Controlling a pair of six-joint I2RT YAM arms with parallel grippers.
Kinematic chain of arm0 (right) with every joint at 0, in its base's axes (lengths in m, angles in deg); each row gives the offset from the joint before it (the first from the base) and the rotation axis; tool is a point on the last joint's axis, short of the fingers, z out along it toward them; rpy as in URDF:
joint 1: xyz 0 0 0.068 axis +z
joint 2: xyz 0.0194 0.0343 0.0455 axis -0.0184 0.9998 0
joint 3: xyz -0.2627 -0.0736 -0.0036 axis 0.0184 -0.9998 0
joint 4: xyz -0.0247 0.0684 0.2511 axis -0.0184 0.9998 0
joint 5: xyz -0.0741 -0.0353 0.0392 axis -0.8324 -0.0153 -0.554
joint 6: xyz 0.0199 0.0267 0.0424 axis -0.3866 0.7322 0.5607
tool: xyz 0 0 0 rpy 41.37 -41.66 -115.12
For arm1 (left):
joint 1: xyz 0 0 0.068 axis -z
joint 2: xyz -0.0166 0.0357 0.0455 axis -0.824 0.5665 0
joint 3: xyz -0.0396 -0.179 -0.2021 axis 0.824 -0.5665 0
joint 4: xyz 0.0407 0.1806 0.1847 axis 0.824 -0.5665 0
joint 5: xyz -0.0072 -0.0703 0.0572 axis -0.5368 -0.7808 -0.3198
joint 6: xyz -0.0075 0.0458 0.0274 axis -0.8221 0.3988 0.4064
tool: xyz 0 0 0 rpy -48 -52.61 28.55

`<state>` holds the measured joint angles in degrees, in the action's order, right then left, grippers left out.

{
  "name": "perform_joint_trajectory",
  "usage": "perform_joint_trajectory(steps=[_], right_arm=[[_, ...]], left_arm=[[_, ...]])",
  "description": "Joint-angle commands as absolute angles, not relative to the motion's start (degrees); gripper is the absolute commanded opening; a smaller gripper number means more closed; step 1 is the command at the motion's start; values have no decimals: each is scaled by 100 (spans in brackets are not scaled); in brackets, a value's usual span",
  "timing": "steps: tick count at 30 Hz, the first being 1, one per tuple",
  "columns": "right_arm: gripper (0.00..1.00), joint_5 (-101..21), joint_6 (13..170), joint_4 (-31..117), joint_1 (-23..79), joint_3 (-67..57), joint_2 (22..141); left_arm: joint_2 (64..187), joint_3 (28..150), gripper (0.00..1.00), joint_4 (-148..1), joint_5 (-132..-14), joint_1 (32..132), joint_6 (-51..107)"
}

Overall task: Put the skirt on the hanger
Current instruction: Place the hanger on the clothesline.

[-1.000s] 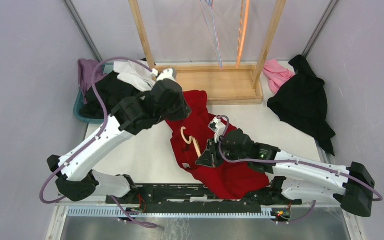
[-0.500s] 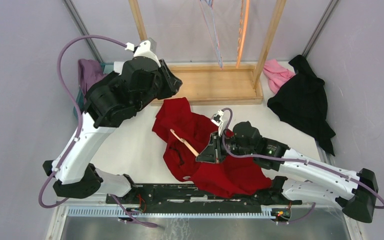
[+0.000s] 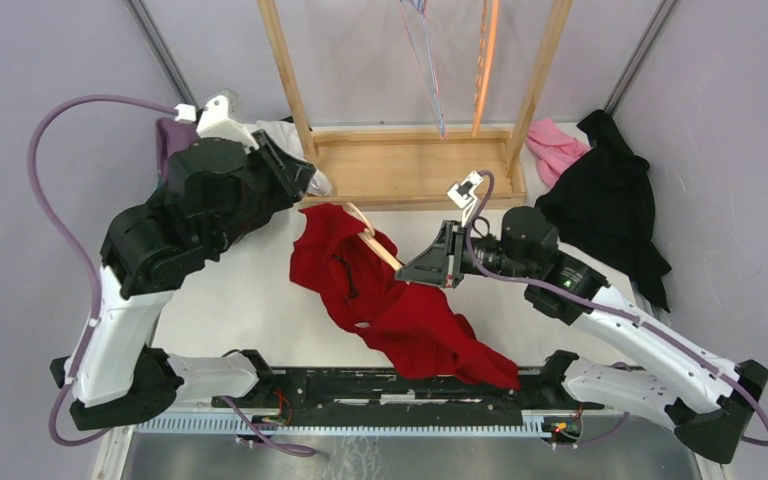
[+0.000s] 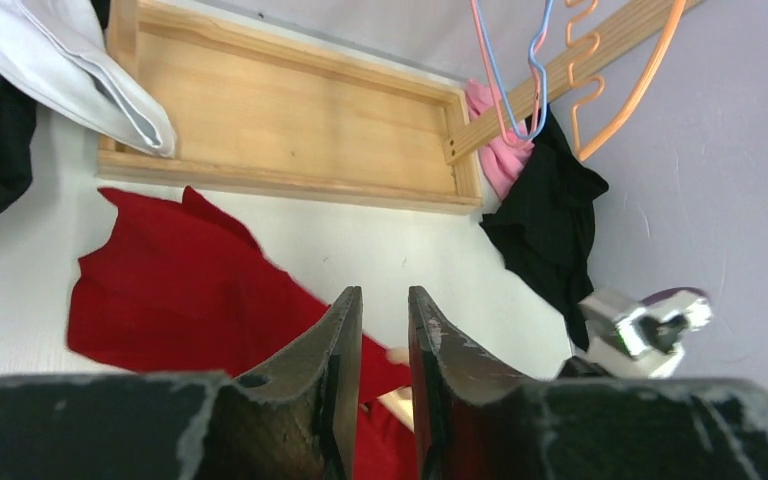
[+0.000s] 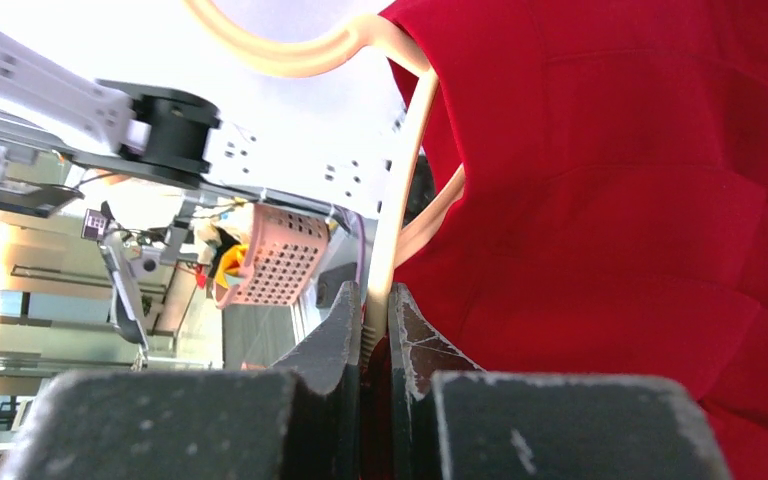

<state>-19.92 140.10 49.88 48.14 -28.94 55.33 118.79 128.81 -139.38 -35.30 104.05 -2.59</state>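
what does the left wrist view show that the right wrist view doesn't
Only left wrist: the left gripper, slightly open and empty, plus the wooden rack base, white cloth, pink cloth and black garment. Only right wrist: the right gripper shut on the wooden hanger, and a pink basket beyond. Both: the red skirt.

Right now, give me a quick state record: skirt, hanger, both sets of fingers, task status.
skirt: red skirt draped over the hanger, its lower end trailing toward the near table edge
hanger: wooden hanger, held tilted, partly covered by fabric
right fingers: right fingers shut on the hanger
left fingers: left fingers slightly apart, empty, clear of the skirt
rack: wooden rack behind the skirt
status: skirt is on the hanger; cannot tell if it is seated evenly
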Motion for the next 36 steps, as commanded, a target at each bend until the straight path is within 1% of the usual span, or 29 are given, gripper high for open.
perform_joint_trajectory(steps=[1,6,10,18,26,32,36], right_arm=[[1,-1772,13943,4560,4551,-1791,5156],[1,-1876,13589,5369,4350,-800,5208],[1,-2195,13366,5782,4284,-173,5303],[1,-2760,13120,5923,4216,1188,6223],[1,-2895,13400,5364,3847,2521,7694],[1,-2947,14003,4336,3342,2985,8592],[1,-3005,14257,3992,3028,3538,9194]], left_arm=[[11636,13006,31,-14051,-3192,10374,-58],[11474,12824,31,-14107,-3011,10374,-83],[11377,12710,31,-14100,-2951,10373,-102],[11269,12479,31,-14122,-3033,10374,-155],[10952,11926,31,-14070,-3071,10370,-287],[10832,11678,31,-14058,-3142,10378,-331],[10835,11625,30,-14135,-3359,10374,-337]])
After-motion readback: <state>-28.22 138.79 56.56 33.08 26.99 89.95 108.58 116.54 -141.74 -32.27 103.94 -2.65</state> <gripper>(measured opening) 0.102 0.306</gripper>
